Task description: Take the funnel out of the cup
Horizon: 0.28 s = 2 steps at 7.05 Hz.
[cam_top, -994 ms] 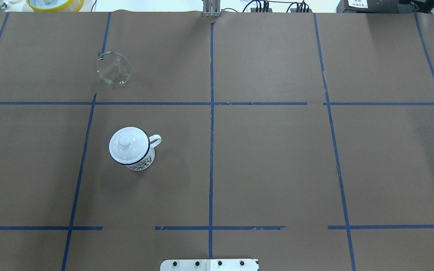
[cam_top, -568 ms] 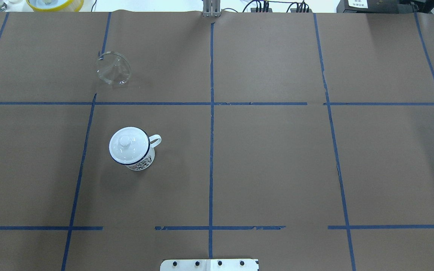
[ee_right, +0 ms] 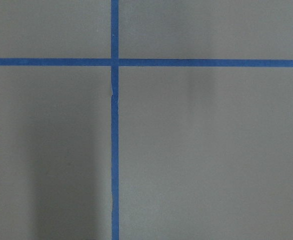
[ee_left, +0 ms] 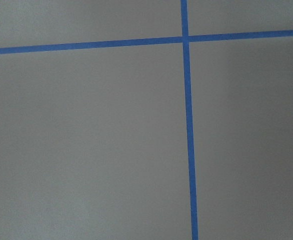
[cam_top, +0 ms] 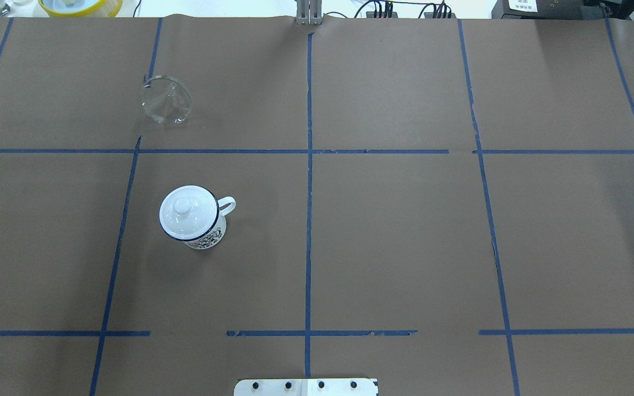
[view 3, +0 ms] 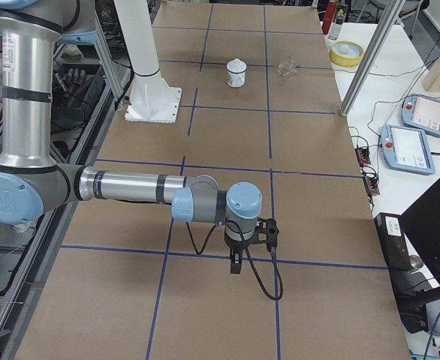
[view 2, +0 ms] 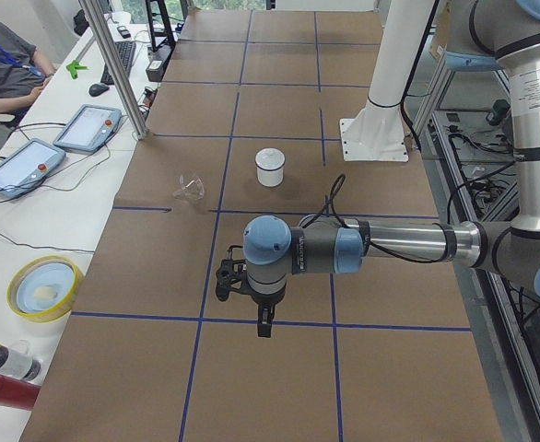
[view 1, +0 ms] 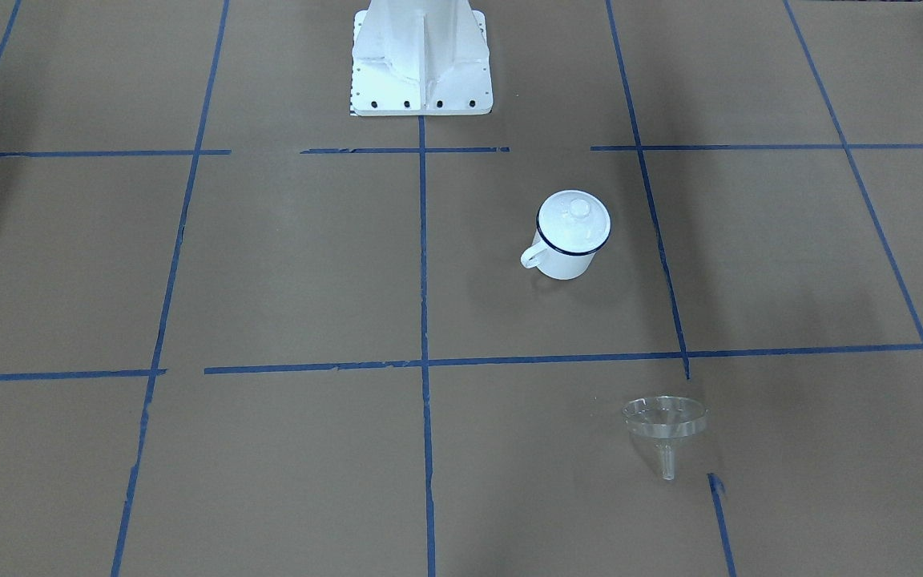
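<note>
The clear funnel point(cam_top: 165, 100) lies on its side on the brown paper at the far left, apart from the cup; it also shows in the front view point(view 1: 664, 421). The white cup point(cam_top: 207, 234) with a dark blue rim stands upright nearer the robot, with a white knobbed lid point(cam_top: 184, 206) on top; the front view shows the cup point(view 1: 564, 263) too. My left gripper point(view 2: 264, 322) and right gripper point(view 3: 236, 264) hang over bare paper far from both, seen only in the side views. I cannot tell whether they are open or shut. The wrist views show only paper and tape.
Blue tape lines divide the paper into squares. The white robot pedestal point(view 1: 421, 56) stands at the near middle edge. A yellow-rimmed bowl point(cam_top: 80, 5) sits beyond the far left edge. Control tablets point(view 2: 88, 126) and a metal post point(view 2: 113, 64) stand on the operators' side.
The funnel's spout has not shifted. The cup and lid have not moved.
</note>
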Tool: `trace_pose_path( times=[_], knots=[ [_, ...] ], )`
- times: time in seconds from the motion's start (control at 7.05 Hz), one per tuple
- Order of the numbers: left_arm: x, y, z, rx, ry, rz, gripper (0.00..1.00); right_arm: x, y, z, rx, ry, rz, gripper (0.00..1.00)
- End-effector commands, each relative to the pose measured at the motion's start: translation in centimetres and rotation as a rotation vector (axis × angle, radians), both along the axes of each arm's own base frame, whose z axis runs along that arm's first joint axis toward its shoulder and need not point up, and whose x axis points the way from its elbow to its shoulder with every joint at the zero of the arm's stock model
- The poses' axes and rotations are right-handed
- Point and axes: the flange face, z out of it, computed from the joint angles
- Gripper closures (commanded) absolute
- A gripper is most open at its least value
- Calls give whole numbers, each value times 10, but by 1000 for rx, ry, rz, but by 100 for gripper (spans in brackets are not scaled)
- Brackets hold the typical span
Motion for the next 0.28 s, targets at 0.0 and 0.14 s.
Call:
trace_pose_path(
  times=[0.0,0.14],
  knots=[
    [0,0,-2,2,0,0,0,0,0,1,-2,0,0,0],
    [0,0,-2,4,0,0,0,0,0,0,0,0,0,0]
  ],
)
